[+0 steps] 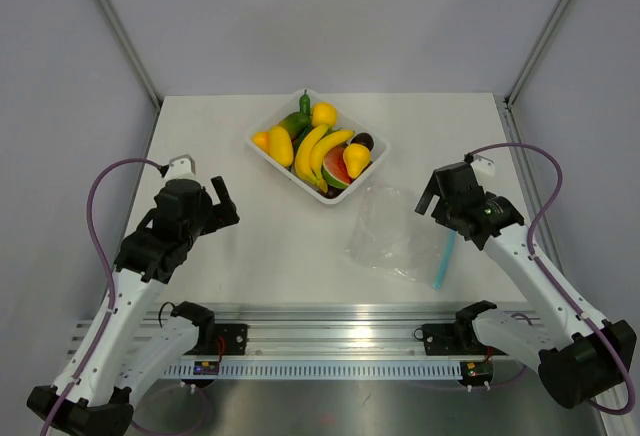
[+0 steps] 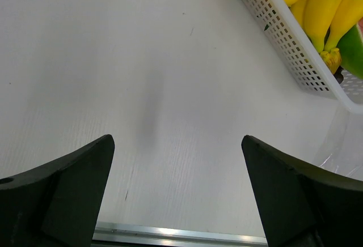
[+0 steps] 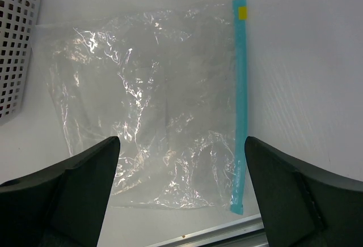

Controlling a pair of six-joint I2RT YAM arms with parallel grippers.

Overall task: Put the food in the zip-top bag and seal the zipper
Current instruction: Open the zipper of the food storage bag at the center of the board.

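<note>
The food lies in a white perforated tray (image 1: 262,154) at the table's centre back: two yellow bananas (image 1: 322,151) and rounder yellow pieces (image 1: 280,144). The bananas (image 2: 329,9) also show in the left wrist view. The clear zip-top bag (image 1: 392,236) lies flat and empty right of centre, with its light-blue zipper (image 1: 443,261) along its right edge. My right gripper (image 1: 428,196) is open and hovers over the bag (image 3: 142,88) and zipper (image 3: 241,99). My left gripper (image 1: 226,204) is open and empty over bare table, left of the tray (image 2: 283,32).
The tray also holds a green pepper (image 1: 297,119), a watermelon slice (image 1: 338,178) and a dark piece (image 1: 366,141). An aluminium rail (image 1: 330,311) runs along the near table edge. Grey walls enclose the table. The tray's corner (image 3: 14,49) sits left of the bag.
</note>
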